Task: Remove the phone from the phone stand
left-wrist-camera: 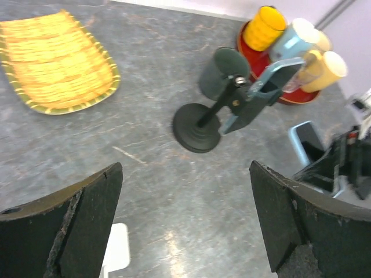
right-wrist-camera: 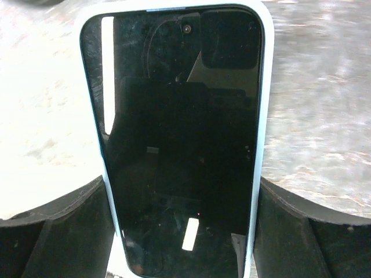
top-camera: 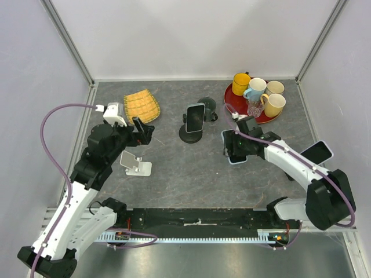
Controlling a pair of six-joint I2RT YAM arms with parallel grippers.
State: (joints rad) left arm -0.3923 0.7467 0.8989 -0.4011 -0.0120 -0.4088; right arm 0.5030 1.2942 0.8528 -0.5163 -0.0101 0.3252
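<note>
Pale-blue casing frames the phone (right-wrist-camera: 179, 133) that sits between my right gripper's (right-wrist-camera: 181, 200) fingers (right-wrist-camera: 64, 229). They press against its two long edges, so that gripper is closed on the pale-cased phone. Its screen faces up, dark. From overhead it lies low over the grey table (top-camera: 191, 174), just right of the black phone stand (top-camera: 190, 136) and apart from it. A second handset, the mounted phone (top-camera: 195, 117), is held upright in that stand's clamp. A third phone (top-camera: 316, 152) lies flat near the right edge, beside my right arm.

Any marking on the phones or cups is too small for me to read.

Containers: a red tray (top-camera: 229, 98) at the far right carries a yellow cup (top-camera: 241, 83), a light-blue mug (top-camera: 255, 88), a cream cup (top-camera: 275, 87), a tan mug (top-camera: 273, 105) and a clear glass (top-camera: 254, 109). I cannot tell their contents. A woven yellow tray (top-camera: 142, 105) lies at the far left. A dark round object (top-camera: 207, 106) sits just behind the black stand.

My left gripper (left-wrist-camera: 185, 220) is spread wide and holds nothing. A small white stand (top-camera: 135, 164) is just beside that arm.
</note>
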